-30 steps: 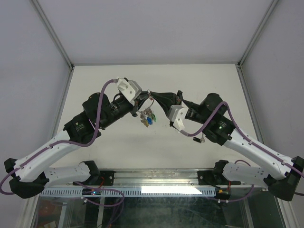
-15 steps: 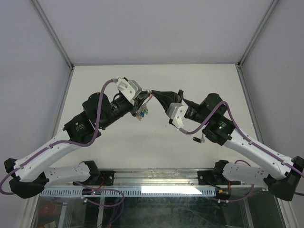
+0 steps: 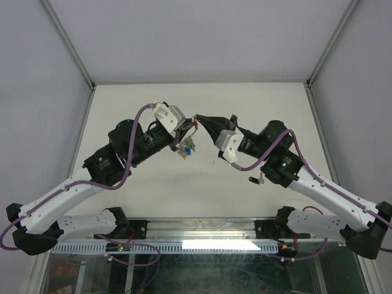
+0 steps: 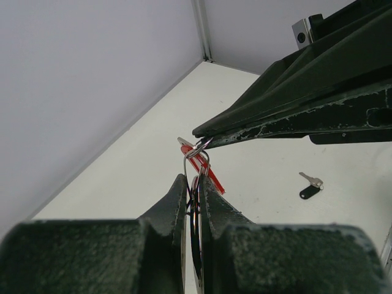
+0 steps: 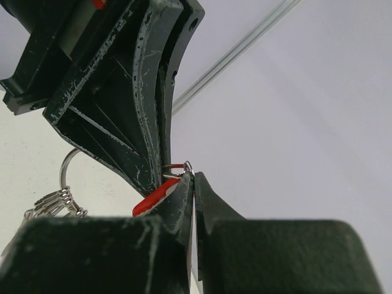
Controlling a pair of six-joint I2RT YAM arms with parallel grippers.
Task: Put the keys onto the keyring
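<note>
**Keyring and key at the point of threading.** The keyring (image 4: pixel 185 165), a thin loop of silver wire, stands clear of the table (image 4: pixel 263 205), clamped edge-on between the closed fingers of the left gripper (image 4: pixel 193 187). Its free arc rises just past those fingertips. The bunch of keys (image 3: pixel 185 147) already on it hangs below, with small coloured tags.

The red-tagged key (image 4: pixel 208 173) meets the top of this arc. Its long axis slants downward across the plane of the ring, and its smooth plastic tag trails beneath. The right gripper (image 5: pixel 192 180) is shut on this key and approaches tip to tip against the left, so the ring lies straight ahead of its narrow, scuffed black fingers. Whether the key's eye has caught the wire cannot be told.

The coming move probably turns on sliding the key along the wire, not across it. A black-tagged key (image 4: pixel 310 187) lies flat on the matte white table, well apart and nearer the right arm.
</note>
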